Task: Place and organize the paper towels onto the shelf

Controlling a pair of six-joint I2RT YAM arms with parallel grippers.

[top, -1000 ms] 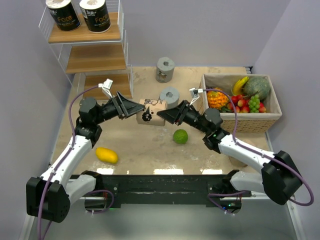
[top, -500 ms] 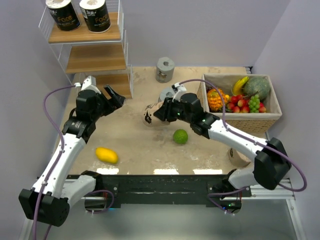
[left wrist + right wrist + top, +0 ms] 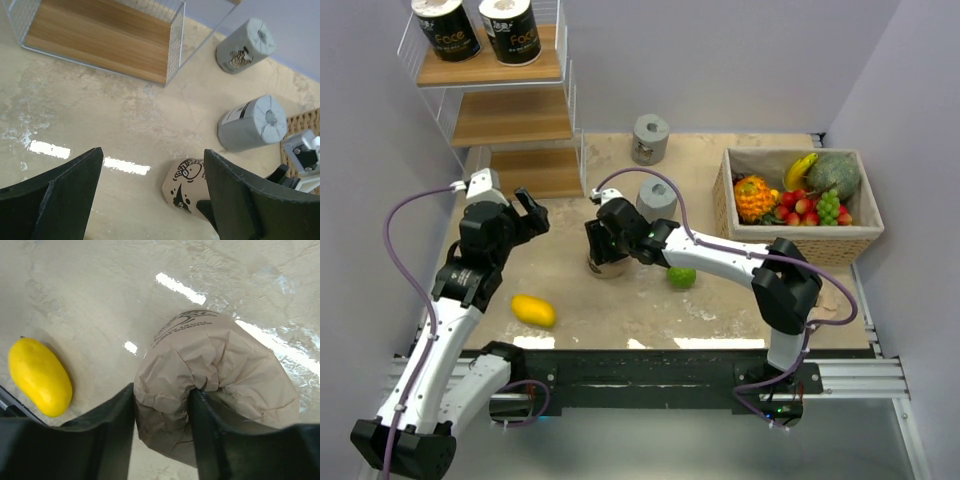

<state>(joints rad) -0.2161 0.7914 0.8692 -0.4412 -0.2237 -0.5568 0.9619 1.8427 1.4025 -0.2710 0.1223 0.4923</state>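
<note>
Right gripper (image 3: 162,397) pinches the tan roll (image 3: 225,370), 1 finger sunk in its end dent; the roll stands on the table (image 3: 620,315), axis roughly upright. Left gripper (image 3: 152,152) hangs spread wide. Yellow fruit (image 3: 39,376) nearby, 2 grey rolls (image 3: 252,122) beyond, shelf (image 3: 510,115) well apart.

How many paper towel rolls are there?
5: two black rolls on the shelf's top board, two grey rolls on the table, one tan roll in the right gripper. Another may be hidden.
</note>
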